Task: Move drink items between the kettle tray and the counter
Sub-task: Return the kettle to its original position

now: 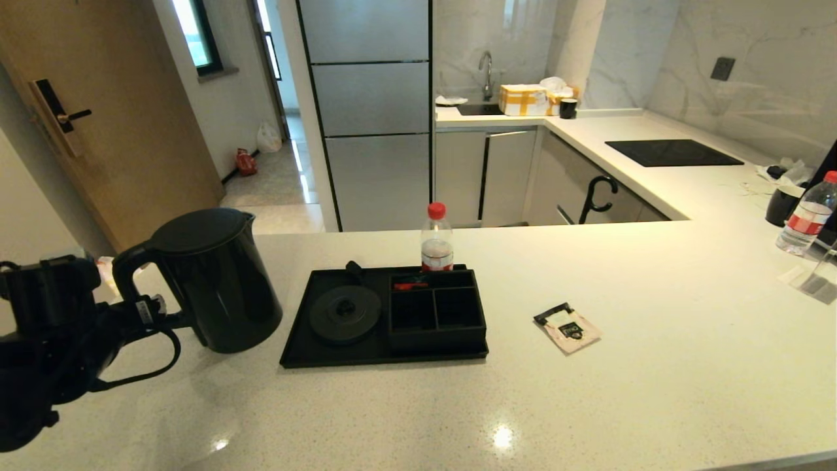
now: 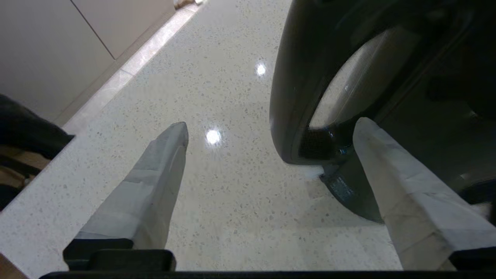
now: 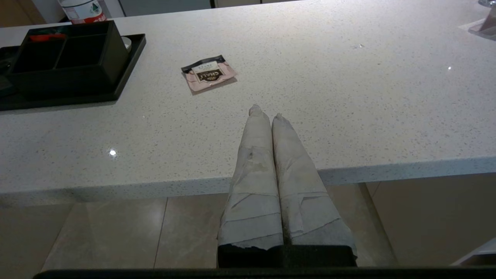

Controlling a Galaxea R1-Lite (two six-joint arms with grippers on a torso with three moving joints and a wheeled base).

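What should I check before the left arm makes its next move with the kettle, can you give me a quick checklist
1. Kettle upright on the counter, beside the kettle tray on its left, not on it: ok.
2. Left gripper open, its fingers apart at the kettle's handle, gripping nothing: ok.
3. Round kettle base on the tray bare: ok.
4. Pink sachet lying flat on the counter right of the tray, clear of the kettle: ok.
5. Red-capped bottle standing behind the tray's far edge, upright: ok.
6. Right gripper shut, parked off the counter's front edge: ok.
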